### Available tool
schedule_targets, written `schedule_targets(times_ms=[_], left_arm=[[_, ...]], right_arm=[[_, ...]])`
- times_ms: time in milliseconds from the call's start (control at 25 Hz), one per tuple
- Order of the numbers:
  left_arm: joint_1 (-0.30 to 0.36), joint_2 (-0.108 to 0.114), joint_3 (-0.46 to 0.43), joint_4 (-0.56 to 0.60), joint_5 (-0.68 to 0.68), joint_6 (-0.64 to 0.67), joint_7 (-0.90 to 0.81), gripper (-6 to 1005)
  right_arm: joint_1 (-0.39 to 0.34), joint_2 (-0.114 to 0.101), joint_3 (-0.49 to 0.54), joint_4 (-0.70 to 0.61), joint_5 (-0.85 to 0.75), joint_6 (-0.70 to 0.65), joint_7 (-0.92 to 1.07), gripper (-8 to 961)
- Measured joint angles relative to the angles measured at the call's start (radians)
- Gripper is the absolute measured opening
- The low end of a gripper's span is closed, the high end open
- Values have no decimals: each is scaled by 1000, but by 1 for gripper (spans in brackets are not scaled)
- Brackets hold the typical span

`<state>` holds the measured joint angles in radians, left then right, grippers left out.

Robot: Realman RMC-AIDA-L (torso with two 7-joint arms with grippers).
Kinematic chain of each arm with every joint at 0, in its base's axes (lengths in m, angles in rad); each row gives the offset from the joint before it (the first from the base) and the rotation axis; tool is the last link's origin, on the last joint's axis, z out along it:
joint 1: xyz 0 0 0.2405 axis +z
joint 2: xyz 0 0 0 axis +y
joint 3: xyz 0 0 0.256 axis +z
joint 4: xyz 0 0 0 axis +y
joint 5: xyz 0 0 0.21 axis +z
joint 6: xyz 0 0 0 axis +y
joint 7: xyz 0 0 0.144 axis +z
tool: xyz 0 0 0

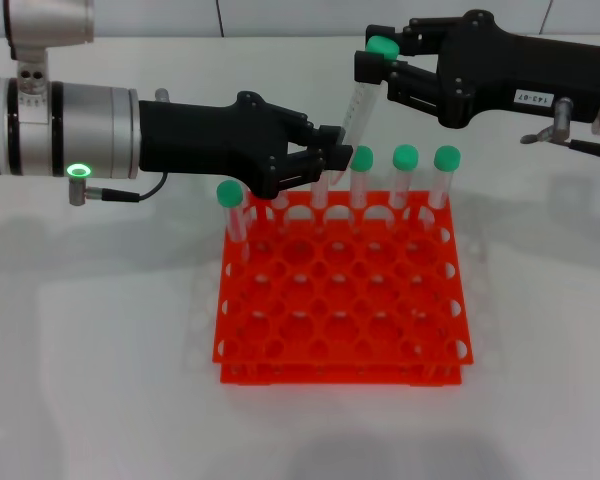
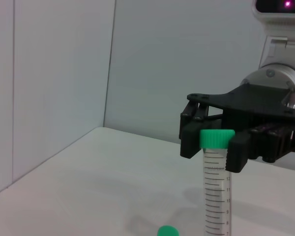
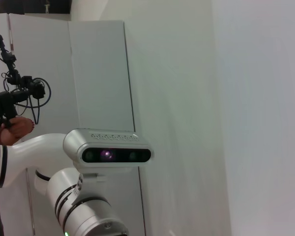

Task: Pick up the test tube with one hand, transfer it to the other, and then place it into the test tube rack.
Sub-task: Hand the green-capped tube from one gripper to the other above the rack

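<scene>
A test tube (image 1: 361, 98) is gripped by both the left hand (image 1: 332, 150) and right hand (image 1: 375, 62) above the rack (image 1: 342, 300).

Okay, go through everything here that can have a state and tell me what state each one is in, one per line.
test tube: capped, tilted, off the rack, gripped at both ends.
right gripper: shut on the test tube's cap.
left gripper: shut on the test tube's lower end.
test tube rack: flat on the table, mostly unfilled.
other tubes: capped, upright in the rack's back row, except one at the left, a row further forward.
</scene>
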<state>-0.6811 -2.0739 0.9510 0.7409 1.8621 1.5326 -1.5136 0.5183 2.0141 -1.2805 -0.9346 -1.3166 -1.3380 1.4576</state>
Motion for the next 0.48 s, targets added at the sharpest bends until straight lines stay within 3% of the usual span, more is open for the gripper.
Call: schedule_targets(times_ms=[480], left_arm=[[9, 5, 0, 3, 0, 26, -32, 333]], right_arm=[[-6, 1, 0, -4, 0, -4, 0, 268]])
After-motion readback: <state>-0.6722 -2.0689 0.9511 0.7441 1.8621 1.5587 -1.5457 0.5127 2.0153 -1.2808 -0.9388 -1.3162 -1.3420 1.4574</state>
